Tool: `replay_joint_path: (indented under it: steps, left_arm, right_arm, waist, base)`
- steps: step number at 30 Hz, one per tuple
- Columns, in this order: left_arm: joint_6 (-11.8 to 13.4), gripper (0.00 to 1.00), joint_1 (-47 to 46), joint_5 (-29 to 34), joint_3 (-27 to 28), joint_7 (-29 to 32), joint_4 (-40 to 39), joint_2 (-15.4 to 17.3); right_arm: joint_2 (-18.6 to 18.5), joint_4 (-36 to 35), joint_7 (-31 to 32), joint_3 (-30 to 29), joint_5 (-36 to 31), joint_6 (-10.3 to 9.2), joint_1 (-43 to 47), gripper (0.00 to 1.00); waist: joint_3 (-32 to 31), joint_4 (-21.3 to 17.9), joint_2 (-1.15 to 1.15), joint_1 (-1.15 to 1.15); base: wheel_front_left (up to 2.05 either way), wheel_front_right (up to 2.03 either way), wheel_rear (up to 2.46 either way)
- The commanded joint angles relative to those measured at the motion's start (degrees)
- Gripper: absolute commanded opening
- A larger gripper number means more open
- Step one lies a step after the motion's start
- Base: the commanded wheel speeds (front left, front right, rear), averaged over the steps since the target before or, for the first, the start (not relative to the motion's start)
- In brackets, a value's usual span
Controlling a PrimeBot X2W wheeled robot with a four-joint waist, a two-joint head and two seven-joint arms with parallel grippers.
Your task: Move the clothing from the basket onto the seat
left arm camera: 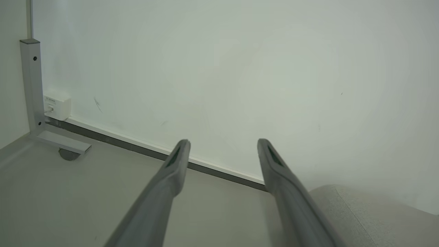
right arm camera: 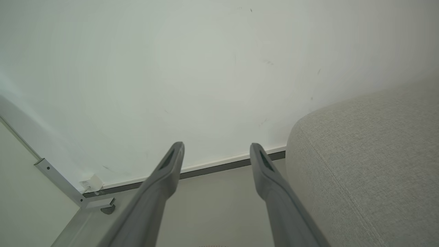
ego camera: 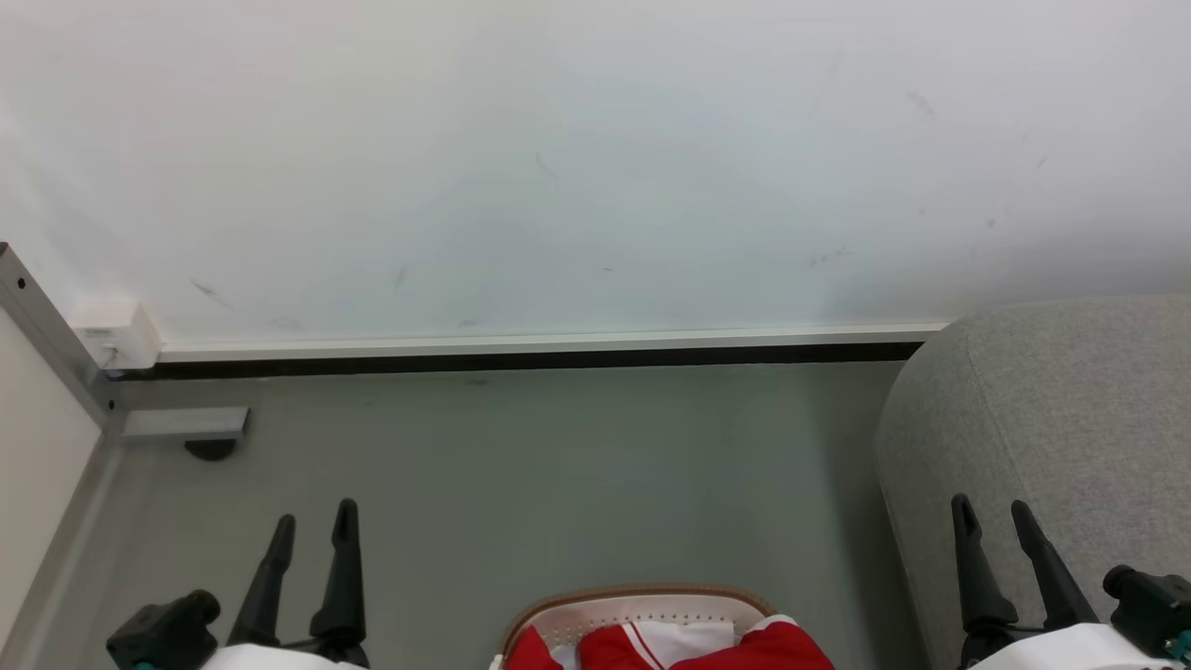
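At the bottom middle of the head view, the white basket (ego camera: pixel 642 605) with its brown rim peeks in, holding the red clothing (ego camera: pixel 791 647) with white trim. The light grey seat (ego camera: pixel 1061 409) fills the right side, and also shows in the wrist views: seat (left arm camera: pixel 370 216), seat (right arm camera: pixel 370 161). My left gripper (ego camera: pixel 314 517) stands open at the lower left, empty, well left of the basket. My right gripper (ego camera: pixel 992 514) stands open at the lower right, in front of the seat, empty. Both wrist views show spread fingers with nothing between them: left gripper (left arm camera: pixel 223 142), right gripper (right arm camera: pixel 216 145).
A white wall (ego camera: pixel 595 158) with a pale baseboard (ego camera: pixel 549 342) closes the far side. A metal partition post (ego camera: pixel 46 326) with a foot and a small white box (ego camera: pixel 116 337) stands at the left corner. Grey floor (ego camera: pixel 558 465) lies between basket and wall.
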Motion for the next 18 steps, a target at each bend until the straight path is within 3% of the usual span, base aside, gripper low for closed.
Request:
replay_joint_path:
  steps: [1, 18]
  left_arm:
    - [-0.11, 1.00, 0.34, 1.40, -0.01, -0.59, -0.34, 0.63]
    - [-0.68, 1.00, 0.73, 10.00, -0.76, -2.71, 0.41, 0.87]
  right_arm:
    - [-0.12, -0.24, -0.35, -0.34, -1.48, -0.07, -0.60, 1.00]
    - [1.10, 0.34, -1.69, -0.31, -11.01, -0.09, -0.41, 1.00]
  waist:
    - [-0.02, -0.01, 0.00, -0.01]
    - [-0.25, -0.29, 0.00, -0.01]
  base:
    - [0.00, 0.00, 0.00]
    - [0.00, 0.00, 0.00]
